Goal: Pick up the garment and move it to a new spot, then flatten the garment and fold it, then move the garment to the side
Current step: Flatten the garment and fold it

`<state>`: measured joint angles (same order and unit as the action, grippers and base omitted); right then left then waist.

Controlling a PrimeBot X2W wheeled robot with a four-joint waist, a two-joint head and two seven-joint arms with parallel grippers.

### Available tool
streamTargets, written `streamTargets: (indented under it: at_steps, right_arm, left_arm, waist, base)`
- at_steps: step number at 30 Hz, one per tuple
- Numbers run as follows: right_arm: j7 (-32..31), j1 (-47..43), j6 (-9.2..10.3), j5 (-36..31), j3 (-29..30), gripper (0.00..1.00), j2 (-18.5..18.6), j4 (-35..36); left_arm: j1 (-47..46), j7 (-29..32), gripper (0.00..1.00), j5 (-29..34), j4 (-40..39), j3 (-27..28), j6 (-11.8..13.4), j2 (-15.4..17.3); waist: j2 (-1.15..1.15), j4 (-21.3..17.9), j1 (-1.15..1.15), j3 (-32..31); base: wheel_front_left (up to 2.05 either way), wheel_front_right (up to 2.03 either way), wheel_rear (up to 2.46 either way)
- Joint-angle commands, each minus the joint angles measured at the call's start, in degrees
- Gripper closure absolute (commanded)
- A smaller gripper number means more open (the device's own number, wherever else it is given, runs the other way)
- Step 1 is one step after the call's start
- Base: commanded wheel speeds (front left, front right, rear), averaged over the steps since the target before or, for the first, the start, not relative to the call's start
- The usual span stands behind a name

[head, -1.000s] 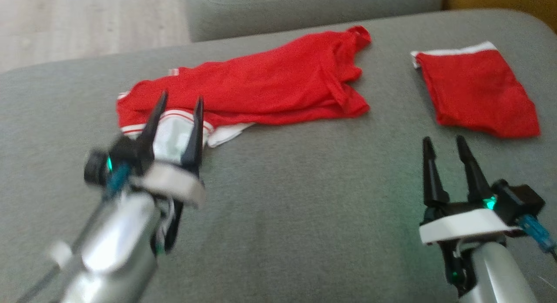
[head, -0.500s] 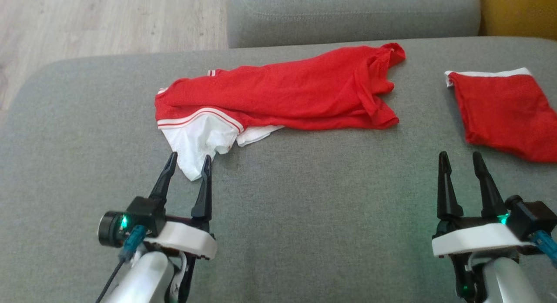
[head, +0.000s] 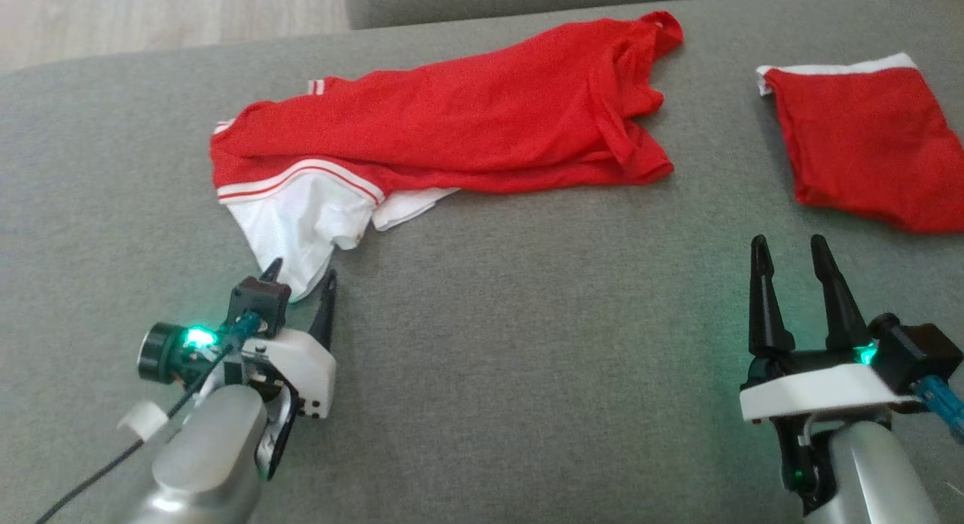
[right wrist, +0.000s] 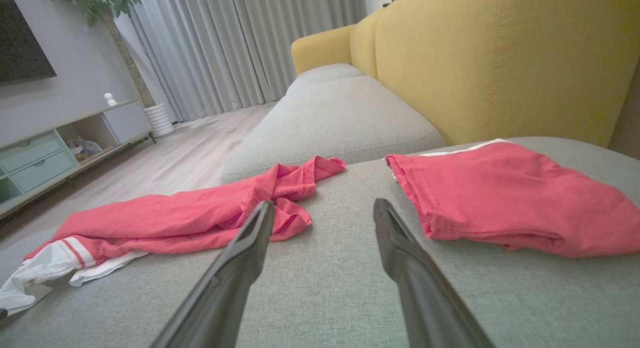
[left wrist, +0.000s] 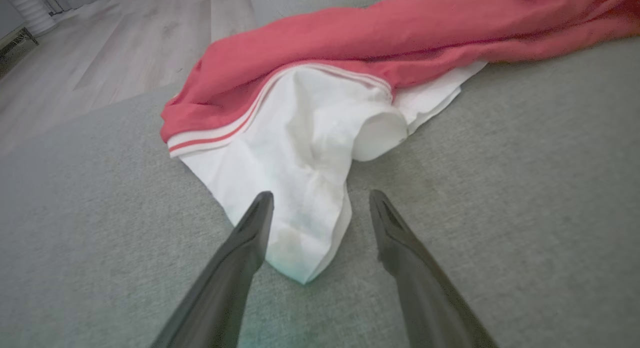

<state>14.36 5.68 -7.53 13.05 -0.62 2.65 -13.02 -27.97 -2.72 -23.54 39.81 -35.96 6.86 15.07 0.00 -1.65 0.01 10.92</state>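
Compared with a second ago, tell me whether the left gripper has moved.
Yes. The left gripper has drawn back toward the robot: its tips were over the red-and-white jersey's striped band and are now at its white corner.

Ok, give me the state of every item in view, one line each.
Red and white garment: unfolded, rumpled, lying on the gray cushion.
Left gripper: open, straddling the garment's white corner.
Right gripper: open, empty.
Second red garment: folded, lying flat.
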Motion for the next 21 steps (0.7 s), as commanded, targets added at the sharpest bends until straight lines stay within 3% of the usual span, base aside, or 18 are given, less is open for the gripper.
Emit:
streamTargets:
  at_steps: [1,5,7,8,15,21]
  right_arm:
    - [0.6,2.1,0.04,-0.1,-1.4,0.00,0.2,1.9]
    - [0.6,2.4,0.04,0.0,-1.5,0.00,0.2,1.8]
    - [0.6,2.5,0.04,0.1,-1.6,0.00,0.2,1.7]
    - [0.6,2.6,0.04,0.1,-1.6,0.00,0.2,1.7]
    - [0.6,2.1,0.04,0.3,-1.6,0.00,0.2,0.9]
    - [0.6,1.7,0.04,0.6,-1.8,0.00,0.2,0.3]
  left_arm:
    - [-2.8,0.3,0.00,0.4,-0.2,1.5,-0.1,1.7]
    - [-4.3,2.5,0.00,0.0,3.8,0.7,-1.7,1.4]
    - [-4.8,2.4,0.87,-0.1,5.0,0.4,-2.3,1.3]
    - [-5.1,1.9,1.00,-0.2,5.3,0.4,-2.6,1.3]
    - [-6.4,-6.7,1.00,0.7,3.3,0.8,-2.3,1.7]
    - [-7.9,-11.5,1.00,3.5,-6.2,1.2,-0.9,3.9]
  waist:
    - [0.00,-0.7,-0.01,0.6]
    - [0.00,-1.3,-0.01,1.0]
    - [0.00,-1.6,-0.01,0.9]
    - [0.00,-1.6,-0.01,0.8]
    - [0.00,-1.2,-0.01,-1.3]
    - [0.00,-0.9,-0.01,-3.9]
  base:
    - [0.00,0.00,0.00]
    - [0.00,0.00,0.00]
    - [0.00,0.00,0.00]
    - [0.00,0.00,0.00]
    - [0.00,0.00,0.00]
    - [0.00,0.00,0.00]
